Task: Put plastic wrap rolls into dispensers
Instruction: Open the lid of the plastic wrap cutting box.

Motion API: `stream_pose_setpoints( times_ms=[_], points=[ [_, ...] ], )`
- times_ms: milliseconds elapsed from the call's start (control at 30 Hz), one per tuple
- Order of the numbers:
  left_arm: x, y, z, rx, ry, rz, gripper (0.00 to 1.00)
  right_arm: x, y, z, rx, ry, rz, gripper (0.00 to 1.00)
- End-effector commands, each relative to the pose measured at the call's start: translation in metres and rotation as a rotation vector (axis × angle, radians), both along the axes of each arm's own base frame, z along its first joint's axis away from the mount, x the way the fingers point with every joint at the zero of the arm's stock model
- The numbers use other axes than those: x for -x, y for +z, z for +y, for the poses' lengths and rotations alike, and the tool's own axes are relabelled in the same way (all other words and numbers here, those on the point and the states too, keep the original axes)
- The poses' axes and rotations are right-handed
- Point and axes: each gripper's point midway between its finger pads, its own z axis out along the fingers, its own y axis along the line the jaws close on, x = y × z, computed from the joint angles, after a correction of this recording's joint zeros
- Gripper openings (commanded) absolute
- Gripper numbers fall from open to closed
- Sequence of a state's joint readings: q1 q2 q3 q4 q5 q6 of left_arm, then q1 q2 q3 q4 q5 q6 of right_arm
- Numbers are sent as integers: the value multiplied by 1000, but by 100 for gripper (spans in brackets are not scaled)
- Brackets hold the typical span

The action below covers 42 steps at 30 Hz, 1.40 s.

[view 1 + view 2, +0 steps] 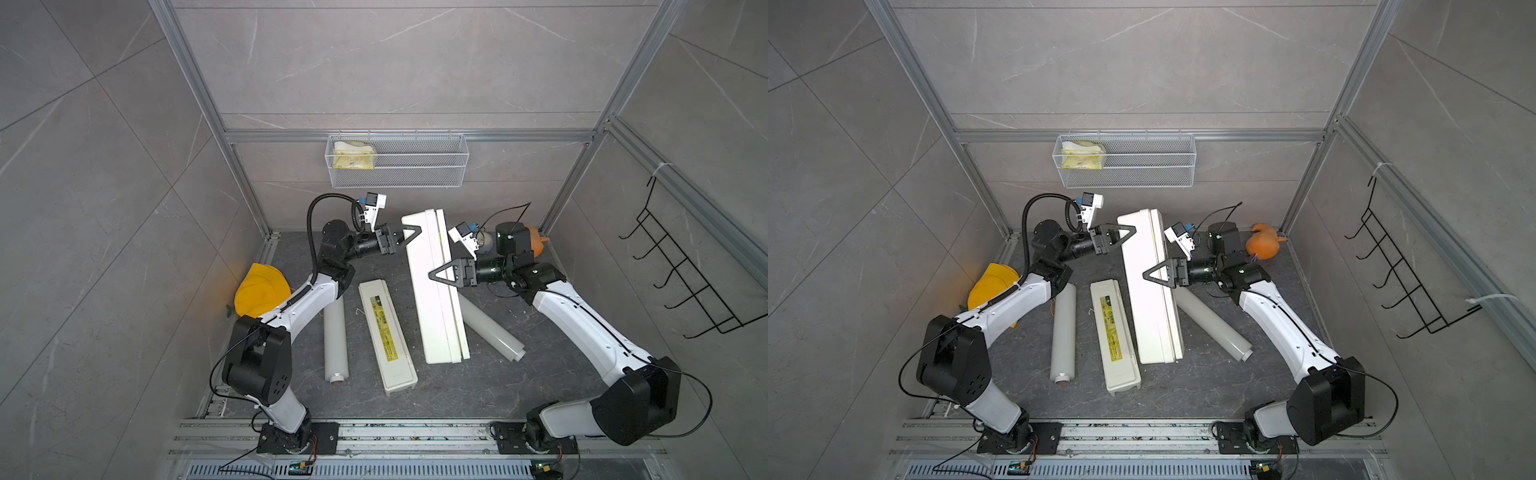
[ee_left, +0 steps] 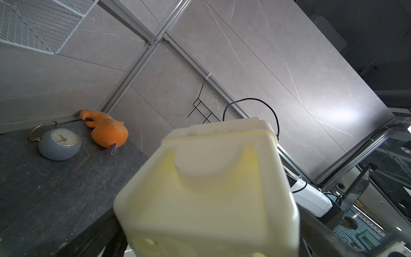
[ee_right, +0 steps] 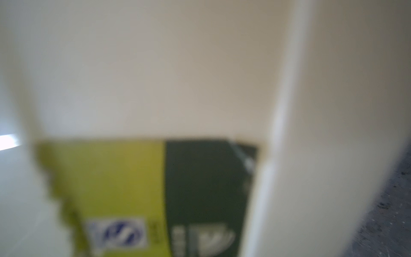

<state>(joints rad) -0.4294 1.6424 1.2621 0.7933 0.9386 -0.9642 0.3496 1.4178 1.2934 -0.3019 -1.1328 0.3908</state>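
In both top views the tabletop (image 1: pixel 457 395) is lying bare along its front edge. The flat dispenser (image 1: pixel 386 336) is resting mid-table between the left roll (image 1: pixel 336 336) and the raised dispenser (image 1: pixel 430 299), which is hiding the far end of the right roll (image 1: pixel 492 330). The left gripper (image 1: pixel 411 233) is standing wide open around the raised dispenser's far end, and the right gripper (image 1: pixel 440 274) is clamping its middle.

In the left wrist view that end (image 2: pixel 211 189) is filling the lower middle of the frame, cut off below. A clock (image 2: pixel 60 143) is sitting near the far right corner.

In the right wrist view the dispenser's blurred white side is filling most of the frame, with its label low down.
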Motion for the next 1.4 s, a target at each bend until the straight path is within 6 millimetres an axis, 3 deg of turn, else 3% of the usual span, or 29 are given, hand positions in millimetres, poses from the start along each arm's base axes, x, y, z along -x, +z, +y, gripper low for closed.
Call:
stream_pose_setpoints(
  times_ms=[0,167,500,567,700,767,1000,1133,1367],
  points=[
    [33,17,-15,-3,-128,-75,100,31,35,11,-81,150,-104,75],
    [28,11,-17,-13,-79,-53,100,25,32,16,-59,136,-73,74],
    [34,28,-3,10,-42,-82,99,25,28,16,-53,129,-71,74],
    [33,30,0,12,-41,-80,92,25,29,15,-55,129,-75,74],
    [30,29,1,17,-58,-52,58,25,29,15,-57,128,-80,78],
    [28,29,0,29,-68,-40,52,24,31,16,-62,126,-84,81],
    [25,34,0,62,-57,-44,49,10,38,22,-105,105,-85,94],
    [23,37,4,82,-42,-46,49,-4,34,23,-107,55,-61,89],
    [6,28,33,92,86,-17,49,-19,36,-3,-154,-76,-71,80]
  ],
)
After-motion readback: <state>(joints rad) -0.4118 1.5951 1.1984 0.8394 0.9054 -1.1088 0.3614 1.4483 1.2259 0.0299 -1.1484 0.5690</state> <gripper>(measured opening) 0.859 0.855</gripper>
